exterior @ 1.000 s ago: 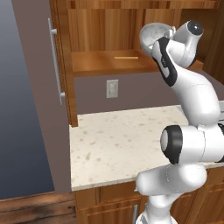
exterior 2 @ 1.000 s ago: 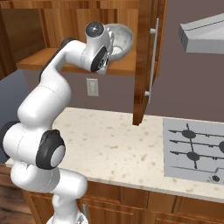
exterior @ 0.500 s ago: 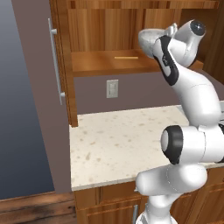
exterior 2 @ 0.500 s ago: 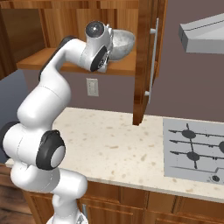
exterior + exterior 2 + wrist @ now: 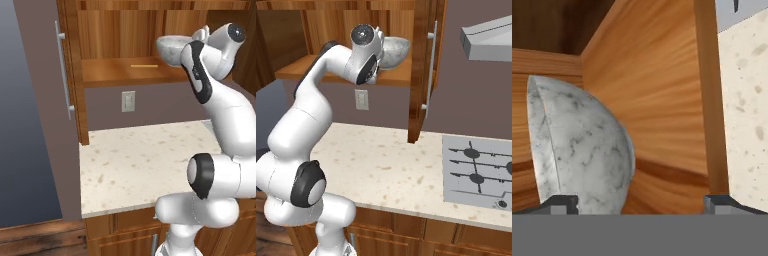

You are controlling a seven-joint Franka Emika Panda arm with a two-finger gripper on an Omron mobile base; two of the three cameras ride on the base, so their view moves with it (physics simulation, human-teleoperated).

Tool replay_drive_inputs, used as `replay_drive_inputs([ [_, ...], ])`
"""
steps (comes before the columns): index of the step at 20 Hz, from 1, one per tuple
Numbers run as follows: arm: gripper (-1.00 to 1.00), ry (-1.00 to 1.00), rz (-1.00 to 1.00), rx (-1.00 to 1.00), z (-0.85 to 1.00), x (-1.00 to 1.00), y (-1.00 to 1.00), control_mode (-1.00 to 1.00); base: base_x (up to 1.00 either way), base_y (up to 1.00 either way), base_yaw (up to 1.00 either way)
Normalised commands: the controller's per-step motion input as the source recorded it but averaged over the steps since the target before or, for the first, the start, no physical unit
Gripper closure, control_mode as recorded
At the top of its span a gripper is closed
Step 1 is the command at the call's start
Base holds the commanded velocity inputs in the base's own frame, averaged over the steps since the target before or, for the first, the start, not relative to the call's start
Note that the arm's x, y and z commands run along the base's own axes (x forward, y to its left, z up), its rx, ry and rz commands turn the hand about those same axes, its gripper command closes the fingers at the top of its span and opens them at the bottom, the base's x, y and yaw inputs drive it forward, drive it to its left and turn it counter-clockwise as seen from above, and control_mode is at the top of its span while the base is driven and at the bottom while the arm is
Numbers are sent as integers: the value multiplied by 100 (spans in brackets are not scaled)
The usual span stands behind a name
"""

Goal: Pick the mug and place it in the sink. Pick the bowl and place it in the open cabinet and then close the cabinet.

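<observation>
Speckled counter (image 5: 135, 160) below an open wooden cabinet (image 5: 120, 70), bowl (image 5: 392, 51) on its shelf.

Nearest lies the pale stone counter, with one four-burner hob (image 5: 478, 172) at its right and one wall socket (image 5: 128, 101) behind. Above, the reddish cabinet stands with both doors (image 5: 423, 70) swung out, each with a long silver handle (image 5: 63, 75). One grey-white marbled bowl rests on the shelf inside. The gripper (image 5: 641, 202) is spread wide at the bowl, holding nothing, one fingertip (image 5: 559, 203) beside its wall.

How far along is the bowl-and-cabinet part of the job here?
The bowl sits on the shelf of the cabinet. The end effector is open beside it, fingers spread wide, gripping nothing. The cabinet doors stand open; closing them is left. The mug cannot be judged.
</observation>
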Motion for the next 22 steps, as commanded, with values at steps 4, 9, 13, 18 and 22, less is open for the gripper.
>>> replay_drive_inputs([
  [4,-100,1,0,0,6,-75,0,-100,0,0,0],
  [9,-100,0,0,0,18,-76,0,-100,0,0,0],
  [13,-100,0,0,0,6,-79,0,-100,0,0,0],
  [18,-100,0,0,6,-1,-97,0,-100,0,0,0],
  [22,-100,-6,0,2,0,-98,1,-100,0,0,0],
])
